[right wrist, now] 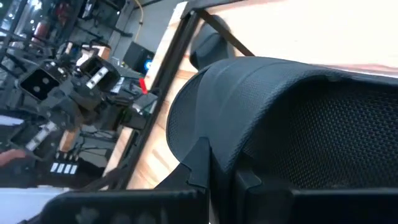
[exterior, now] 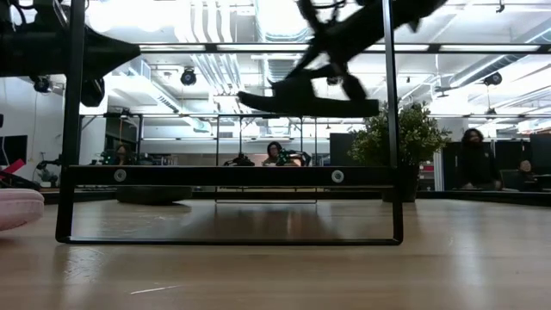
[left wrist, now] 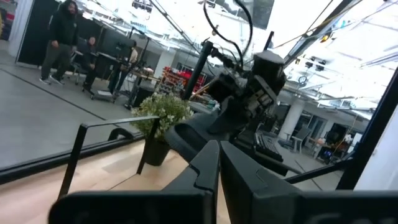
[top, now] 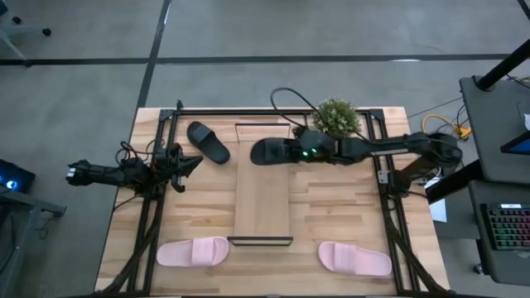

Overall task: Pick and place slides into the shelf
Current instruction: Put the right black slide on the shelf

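One black slide (top: 267, 151) hangs in the air over the far end of the shelf (top: 263, 194), a long light-wood board with black frame ends; my right gripper (top: 287, 151) is shut on it. In the low view this slide (exterior: 310, 102) floats above the shelf's near frame (exterior: 228, 176). A second black slide (top: 208, 142) lies sole-down on the table left of the shelf's far end. Two pale pink slides (top: 193, 252) (top: 354, 258) lie near the front edge, one on each side of the shelf. My left gripper (top: 187, 163) waits shut at the table's left side. My right gripper pinches the edge of the black slide's wide strap (right wrist: 208, 134) between its two fingers (right wrist: 198, 163). It comes from the table's right side, slanting slightly down. The slide is lifted clear, roughly level with its sole down, above the shelf.
A small potted plant (top: 336, 117) stands at the far edge, just behind my right arm. Black frame rails (top: 154, 207) (top: 389, 207) run along the table's left and right sides. People stand and sit in the room beyond the table.
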